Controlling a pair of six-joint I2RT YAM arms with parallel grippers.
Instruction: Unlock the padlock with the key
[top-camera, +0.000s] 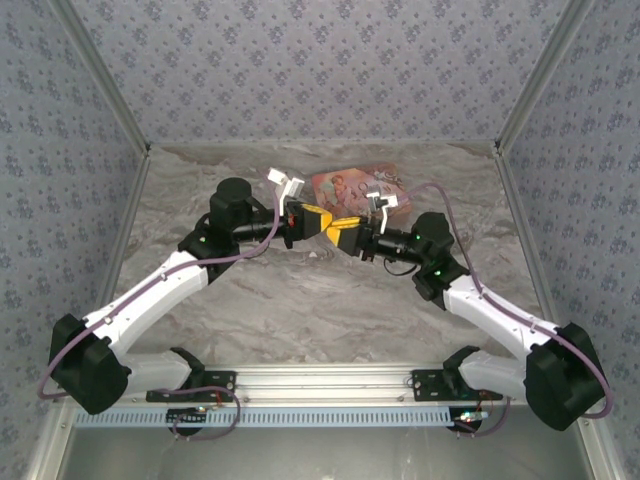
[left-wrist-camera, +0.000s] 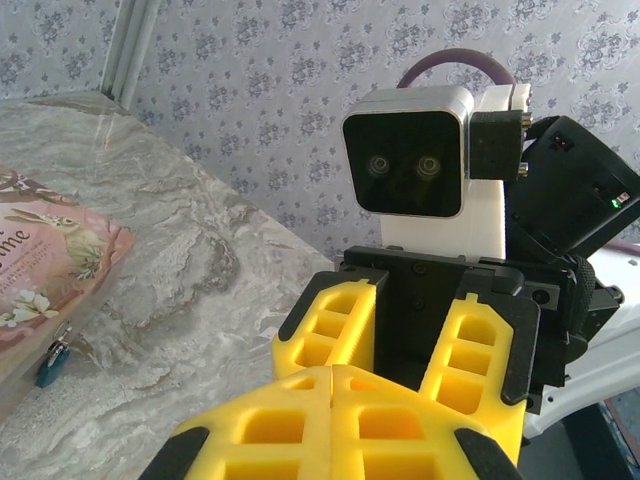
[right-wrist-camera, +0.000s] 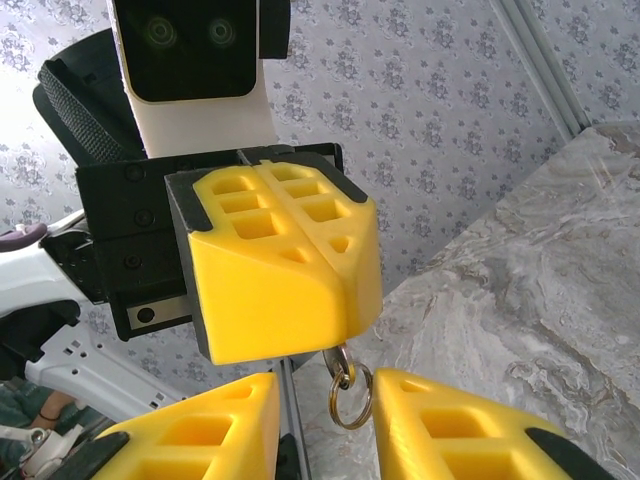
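Tabletop (left-wrist-camera: 200, 270): grey marble-look surface, smooth, faint sheen. Pink box (left-wrist-camera: 55, 255): printed card, slightly glossy. Padlock (left-wrist-camera: 48, 367): teal body with a painted look, silvery metal shackle. Key ring (right-wrist-camera: 349, 405): bright polished metal wire. Key (right-wrist-camera: 340, 358): mostly hidden, dull metal. Left tool (right-wrist-camera: 338, 330) and right tool (right-wrist-camera: 328, 388): finger bodies of yellow moulded plastic, matt, on black plastic mounts. Enclosure walls (left-wrist-camera: 300, 90): patterned, matt.
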